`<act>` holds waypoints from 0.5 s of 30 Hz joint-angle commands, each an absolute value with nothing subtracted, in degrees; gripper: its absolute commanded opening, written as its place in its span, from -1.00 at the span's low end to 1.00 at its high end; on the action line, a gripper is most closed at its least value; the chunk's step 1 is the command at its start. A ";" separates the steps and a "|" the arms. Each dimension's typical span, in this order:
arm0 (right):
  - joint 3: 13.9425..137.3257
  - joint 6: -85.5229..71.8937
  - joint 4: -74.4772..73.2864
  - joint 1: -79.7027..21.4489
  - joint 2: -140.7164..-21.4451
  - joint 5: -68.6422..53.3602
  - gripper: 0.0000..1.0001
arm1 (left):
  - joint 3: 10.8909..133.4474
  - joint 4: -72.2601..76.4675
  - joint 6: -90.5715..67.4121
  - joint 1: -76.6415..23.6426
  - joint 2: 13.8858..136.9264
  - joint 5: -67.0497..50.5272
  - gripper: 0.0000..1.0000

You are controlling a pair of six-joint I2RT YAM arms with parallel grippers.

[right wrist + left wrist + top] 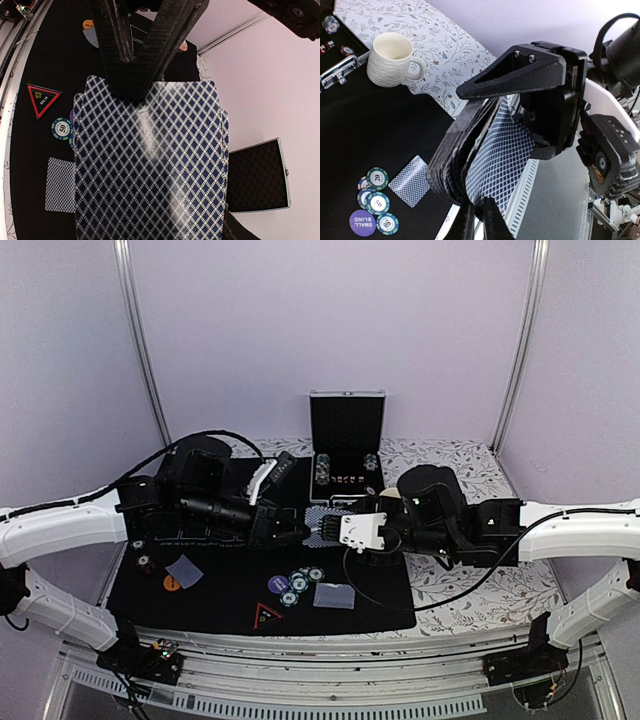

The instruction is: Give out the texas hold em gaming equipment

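We see a tabletop (pixel 470 590) with a leaf pattern. A big black mat (pixel 230 605) covers its left and middle part, down to the near edge. An open case (pixel 347 425) sits toward the back edge. A cream mug (pixel 390 60) stands on the leaves, just beside the mat. On the mat lie blue cards (pixel 334 595), green chips (pixel 300 583), a purple button (pixel 278 585), an orange button (pixel 172 583) and a red triangle (pixel 267 616).

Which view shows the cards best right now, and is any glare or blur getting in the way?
Right wrist: cards fill the frame, pattern clear, with a pale glare streak down the middle. Left wrist: cards partly hidden and shadowed, mug and chips crisp. Top view: black mat swallows detail, cards tiny.
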State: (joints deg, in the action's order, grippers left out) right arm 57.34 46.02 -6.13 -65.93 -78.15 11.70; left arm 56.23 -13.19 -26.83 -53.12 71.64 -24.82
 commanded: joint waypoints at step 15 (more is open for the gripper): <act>56.70 45.00 -3.69 -65.48 -76.10 12.31 0.10 | 55.02 -15.63 -26.08 -52.65 68.21 -23.91 -1.00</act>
State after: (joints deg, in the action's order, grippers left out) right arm 57.34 45.91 -5.98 -65.82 -78.08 11.75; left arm 55.75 -14.55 -26.59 -53.04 69.30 -24.14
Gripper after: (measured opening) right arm 0.552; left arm 0.006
